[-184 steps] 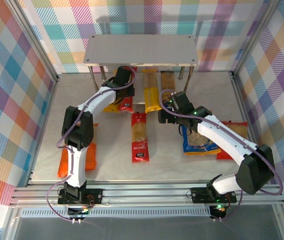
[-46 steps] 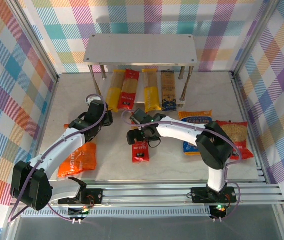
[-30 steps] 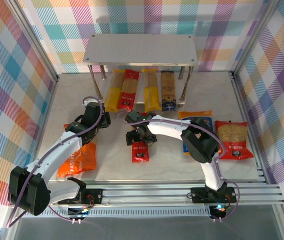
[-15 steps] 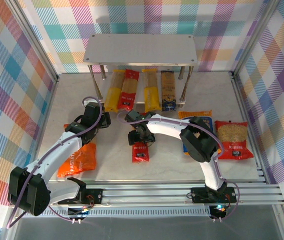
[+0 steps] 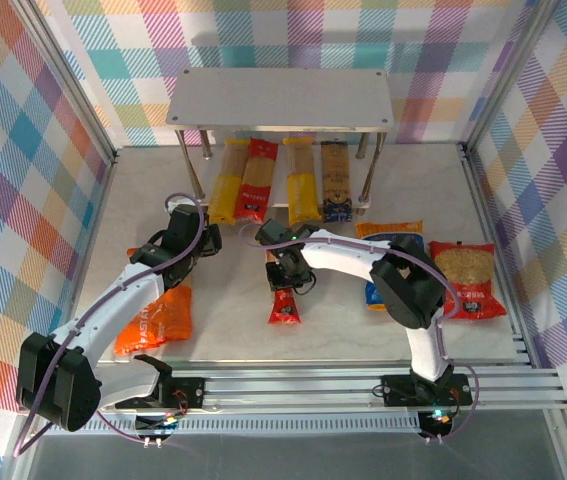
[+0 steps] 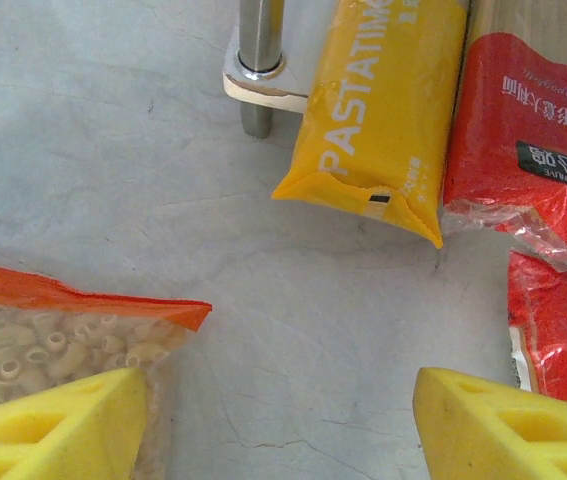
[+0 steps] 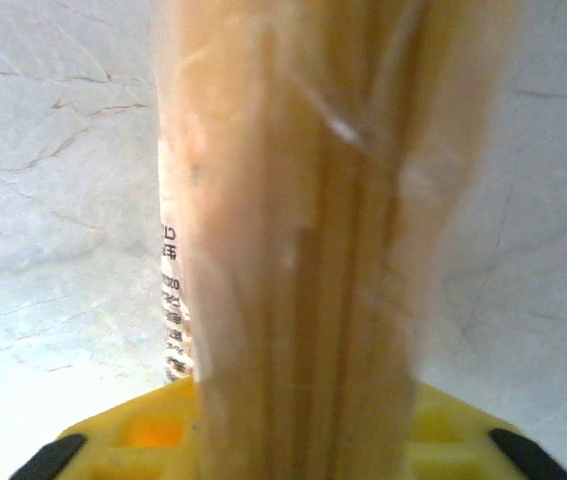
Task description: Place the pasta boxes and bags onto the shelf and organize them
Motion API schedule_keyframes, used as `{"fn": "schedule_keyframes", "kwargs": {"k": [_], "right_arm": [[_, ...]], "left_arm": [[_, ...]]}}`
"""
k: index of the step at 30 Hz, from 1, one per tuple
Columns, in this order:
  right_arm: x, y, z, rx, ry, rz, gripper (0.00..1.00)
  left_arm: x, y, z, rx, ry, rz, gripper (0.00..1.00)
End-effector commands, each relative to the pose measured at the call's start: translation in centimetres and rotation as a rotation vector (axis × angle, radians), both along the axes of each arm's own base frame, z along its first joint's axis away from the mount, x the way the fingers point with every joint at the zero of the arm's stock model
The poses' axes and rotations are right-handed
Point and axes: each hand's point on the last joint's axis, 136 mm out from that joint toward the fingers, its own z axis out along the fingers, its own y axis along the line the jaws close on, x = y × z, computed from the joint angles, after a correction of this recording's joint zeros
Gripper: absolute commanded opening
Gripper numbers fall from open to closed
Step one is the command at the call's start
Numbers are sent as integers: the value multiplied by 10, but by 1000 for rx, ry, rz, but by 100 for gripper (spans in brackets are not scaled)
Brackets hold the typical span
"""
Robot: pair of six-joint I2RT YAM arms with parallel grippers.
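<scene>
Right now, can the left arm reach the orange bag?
Probably yes: left gripper is open, orange bag lies free beside it; right gripper, shut on the red spaghetti pack, is well clear.

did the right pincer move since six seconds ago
Yes. The right pincer went left and toward the near edge, away from the shelf, and now grips the red spaghetti pack.

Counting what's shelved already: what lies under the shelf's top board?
Four long packs side by side: a yellow pack, a red pack, a second yellow pack, a dark pack. The top board covers their far ends and anything behind them.
</scene>
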Motion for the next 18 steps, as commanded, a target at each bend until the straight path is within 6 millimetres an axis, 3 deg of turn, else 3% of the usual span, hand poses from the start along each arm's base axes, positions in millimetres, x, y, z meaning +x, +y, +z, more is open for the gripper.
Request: {"fn": "schedule_keyframes", "kwargs": {"k": [1,8,18], "right_arm": [[-36,-11,-7,-28,126,49,19],[-39,-2,29,54,114,84,2],[-54,-24,97,123,68,126,1]], "left_arm": [[5,-1,3,-35,-19,14,70],[5,0,3,-31,-17,14,70],[4,0,5,-33,-19,14,70]]}}
